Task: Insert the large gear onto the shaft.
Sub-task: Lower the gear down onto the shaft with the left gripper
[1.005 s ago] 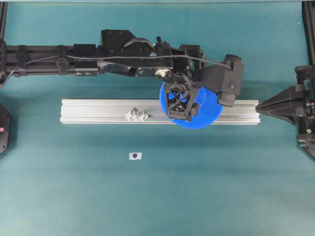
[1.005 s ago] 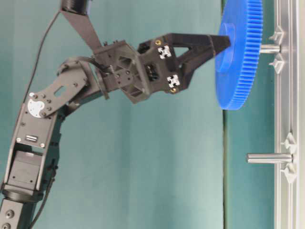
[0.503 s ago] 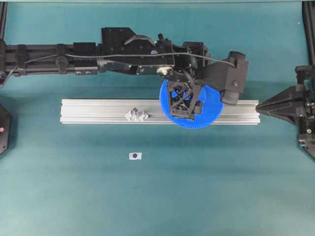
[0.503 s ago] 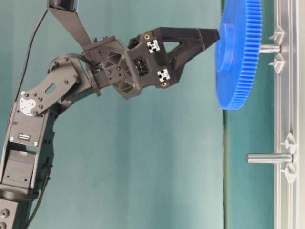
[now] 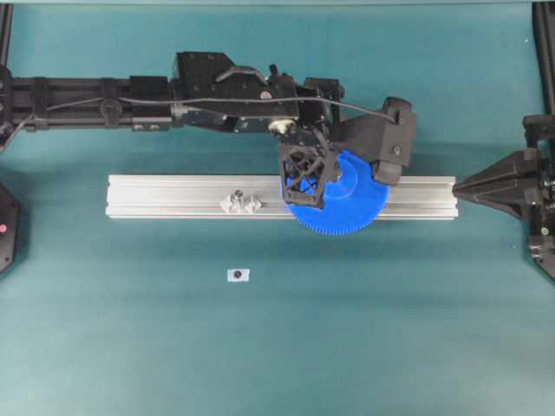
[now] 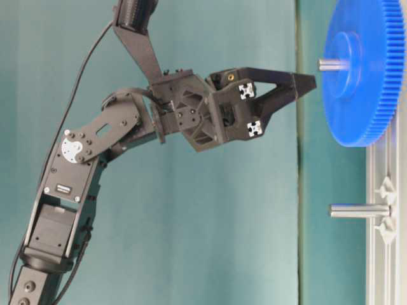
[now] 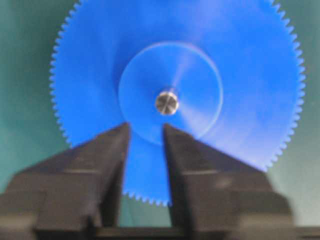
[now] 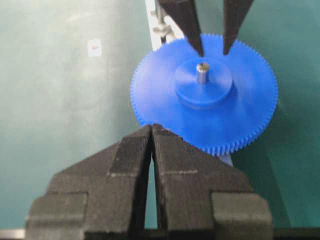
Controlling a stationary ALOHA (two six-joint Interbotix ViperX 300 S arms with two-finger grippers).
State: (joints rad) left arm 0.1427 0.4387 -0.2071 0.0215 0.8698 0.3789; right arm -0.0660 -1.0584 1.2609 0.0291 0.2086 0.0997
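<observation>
The large gear (image 6: 361,70) sits on the shaft (image 6: 332,63), whose tip pokes through the hub, so insertion looks done. The left pincer (image 6: 304,84) hangs just off the hub, jaws narrowly parted and empty. The next move is likely retreat. The right pincer (image 8: 151,131) is closed and empty. The shaft's base is hidden behind the gear.

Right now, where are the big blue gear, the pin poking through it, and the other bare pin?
large gear (image 5: 351,204): overhead view, on its flat blue face.
shaft (image 7: 166,103): left wrist view, on the pin's grey tip at the hub.
spare pin (image 6: 357,210): table-level view, mid-length on its bare metal.
</observation>
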